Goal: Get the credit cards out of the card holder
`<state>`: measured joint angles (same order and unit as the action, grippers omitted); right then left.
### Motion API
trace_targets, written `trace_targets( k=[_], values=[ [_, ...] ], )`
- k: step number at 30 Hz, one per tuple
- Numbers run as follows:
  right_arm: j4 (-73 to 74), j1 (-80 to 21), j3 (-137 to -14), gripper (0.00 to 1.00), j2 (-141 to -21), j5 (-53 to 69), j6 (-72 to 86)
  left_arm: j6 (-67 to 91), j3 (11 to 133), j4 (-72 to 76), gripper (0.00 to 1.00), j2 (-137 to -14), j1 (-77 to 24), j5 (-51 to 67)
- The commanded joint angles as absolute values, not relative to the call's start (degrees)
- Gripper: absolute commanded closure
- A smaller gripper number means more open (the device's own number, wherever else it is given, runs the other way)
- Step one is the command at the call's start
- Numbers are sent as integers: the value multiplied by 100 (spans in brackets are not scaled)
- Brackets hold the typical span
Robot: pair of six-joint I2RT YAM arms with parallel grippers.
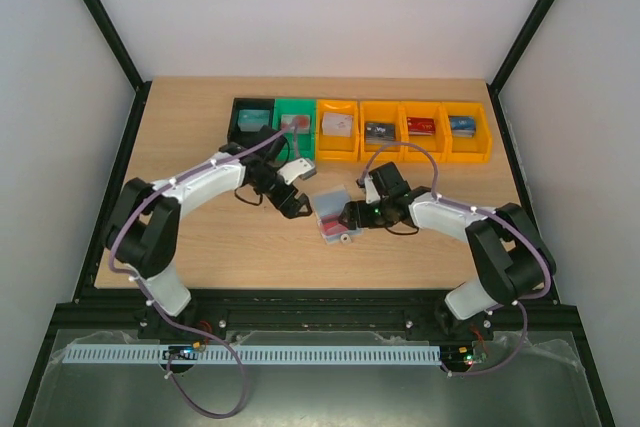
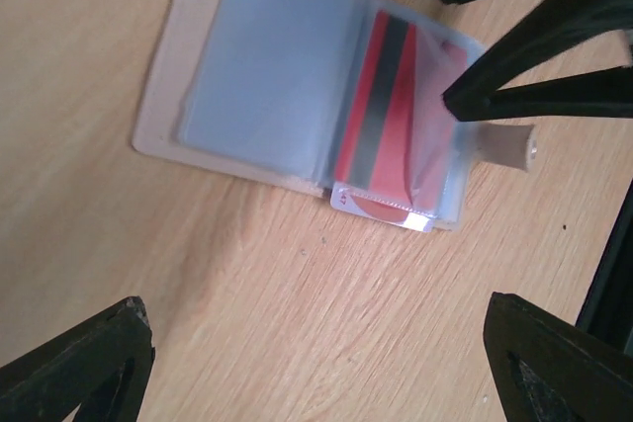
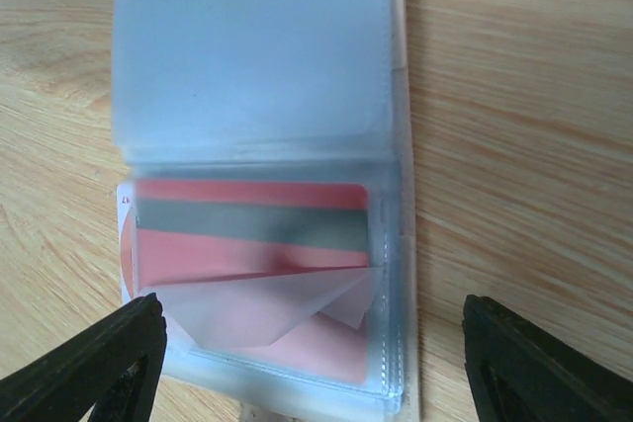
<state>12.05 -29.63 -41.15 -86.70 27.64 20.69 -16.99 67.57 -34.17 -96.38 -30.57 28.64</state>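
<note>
The card holder (image 1: 333,219) lies open on the table between both arms. In the left wrist view its left sleeve panel (image 2: 267,66) looks empty, while the right one holds a red credit card (image 2: 381,116) with a dark stripe. A white and red card (image 2: 381,210) pokes out of the near edge. My left gripper (image 2: 316,363) hangs open over bare wood just beside the holder. My right gripper (image 3: 316,363) is open and straddles the holder's card-filled half (image 3: 252,234), where a sleeve flap is folded up. One of its fingertips (image 2: 465,96) rests by the holder's snap tab (image 2: 509,145).
A row of bins stands along the far edge: black (image 1: 252,119), green (image 1: 294,125) and several orange ones (image 1: 422,128), each with a card inside. The right arm's cable (image 1: 250,157) loops just in front of them.
</note>
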Motion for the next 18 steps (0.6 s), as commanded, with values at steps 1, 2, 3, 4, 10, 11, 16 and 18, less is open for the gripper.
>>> trace_targets(
  k=[1,2,3,4,10,11,16,18],
  values=[
    [827,-2941,-3934,21,-8842,3123,2156,-941,6327,-2986,7,-10182,-2993,3463],
    [778,-2944,-3937,22,-8904,3171,2173,-801,6292,-2922,7,-10327,-2991,3517],
    [743,-2944,-3943,23,-8956,3204,2191,-627,6279,-2852,7,-10484,-2963,3593],
    [710,-2940,-3958,24,-9006,3220,2211,-521,6279,-2815,7,-10623,-2937,3682],
    [474,-2943,-3917,32,-9191,3436,2375,-33,6032,-2321,7,-11004,-2786,4326],
    [400,-2949,-3905,33,-9214,3498,2436,26,5973,-2238,7,-11026,-2793,4487],
    [32,-3028,-3934,39,-9382,3786,2685,202,5910,-1961,8,-11103,-2813,4741],
    [-81,-3121,-3973,40,-9457,3888,2750,246,5879,-1872,8,-11081,-2815,4823]
  ],
)
